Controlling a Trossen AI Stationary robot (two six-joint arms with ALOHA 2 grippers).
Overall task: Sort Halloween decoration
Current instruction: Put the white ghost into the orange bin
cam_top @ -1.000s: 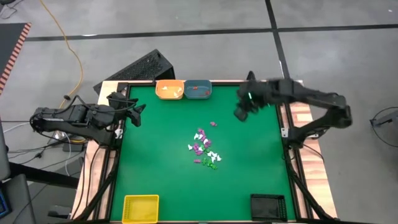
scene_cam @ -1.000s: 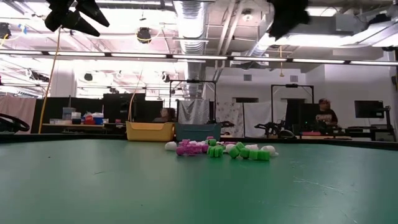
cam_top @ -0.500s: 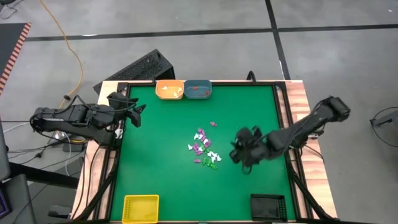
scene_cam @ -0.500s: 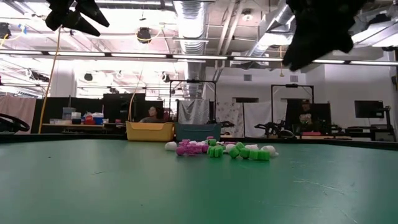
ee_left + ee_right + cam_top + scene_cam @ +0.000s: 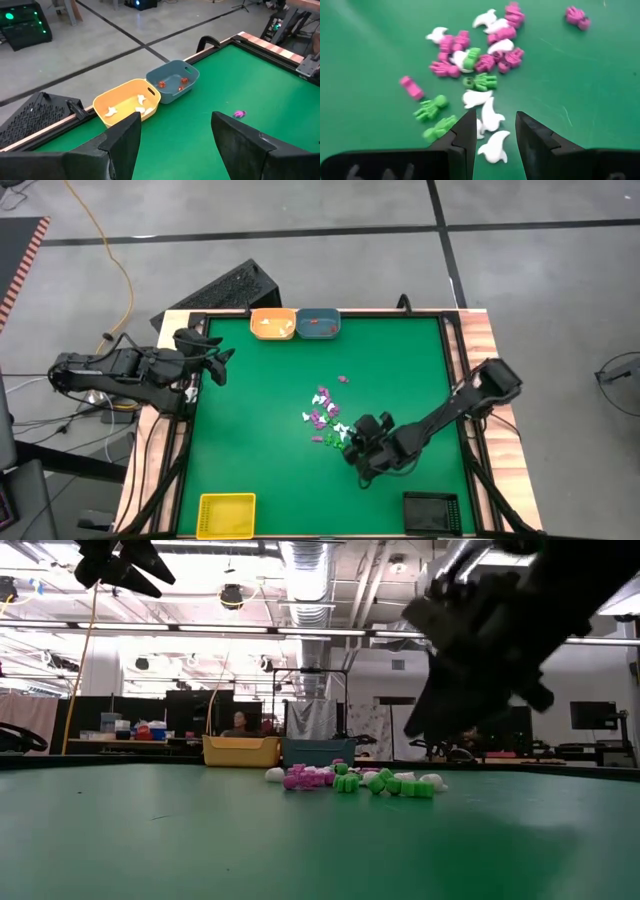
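— So where is the right gripper (image 5: 352, 452) at this moment?

— Low over the green table (image 5: 260, 390), at the near edge of the heap of Halloween decoration (image 5: 328, 420). From above, its tip sits just beside the green and white trinkets on the heap's near right side.

— Has it hold of anything?

— No. In the right wrist view its two fingers (image 5: 465, 131) stand partly apart, and nothing is clamped between them. A white ghost piece (image 5: 493, 147) lies on the cloth in the gap, with another white one just ahead of it.

— And the rest of the heap?

— It spreads ahead of the fingers: green skeleton figures (image 5: 435, 118) to one side, then purple pieces (image 5: 500, 36) mixed with white ones farther off. One purple piece (image 5: 343, 379) lies apart from the heap, toward the far trays.

— What do the trays hold?

— The orange tray (image 5: 127, 106) at the far edge holds a few white pieces; the blue tray (image 5: 172, 80), touching it, holds a few orange-red ones. A yellow tray (image 5: 226, 514) and a black tray (image 5: 432, 511) sit at the near corners, well apart from the heap.

— The other arm?

— The left gripper (image 5: 222, 364) hangs over the table's left edge, high in the low view, fingers spread wide and empty.
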